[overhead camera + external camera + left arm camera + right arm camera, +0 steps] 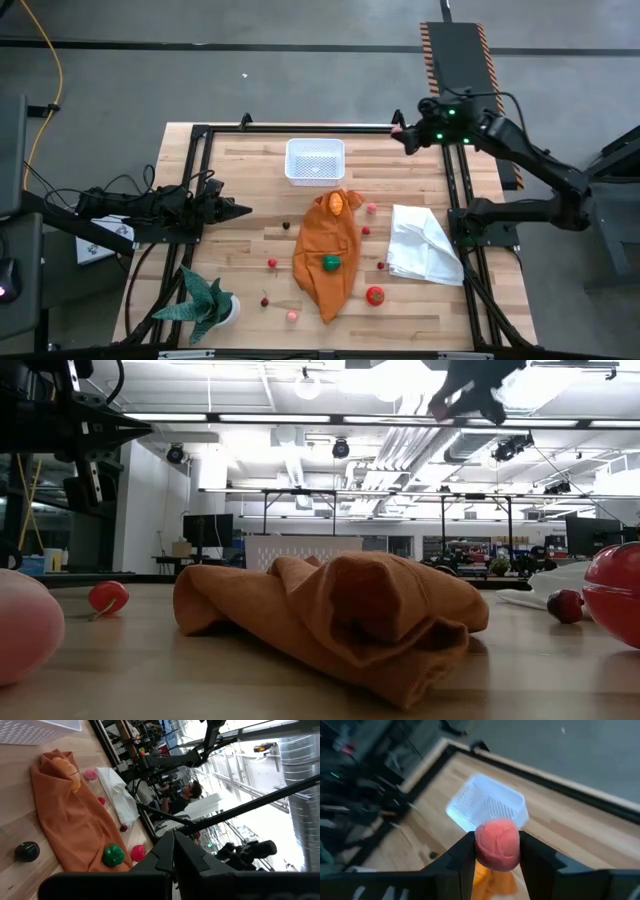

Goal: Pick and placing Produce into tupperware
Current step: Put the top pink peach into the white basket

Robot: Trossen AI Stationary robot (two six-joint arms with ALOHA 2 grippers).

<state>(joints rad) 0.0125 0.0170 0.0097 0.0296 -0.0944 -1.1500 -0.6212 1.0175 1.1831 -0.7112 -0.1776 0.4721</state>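
My right gripper point(497, 851) hangs high over the table's far right part point(400, 132), shut on a round pinkish-red piece of produce point(497, 842). The white tupperware point(315, 161) stands at the far middle, to the left of that gripper and below it, with nothing showing inside point(487, 805). Other produce lies loose: an orange piece point(336, 203) and a green one point(331, 263) on the orange cloth point(325, 270), and a red one point(375, 295) on the wood. My left gripper point(240, 211) waits shut at the left, level. My right gripper pinches the round pinkish-red piece between its two fingers, one finger point(462, 855) on each of its opposite sides point(481, 847). The fingers slant downward toward the table. The piece is lifted clear, high above the wood.
A crumpled white cloth point(425, 245) lies at the right and a green spiky potted plant point(205, 305) stands at the near left corner. Small red and dark pieces point(272, 263) dot the wood around the orange cloth. A black frame point(455, 190) borders the table.
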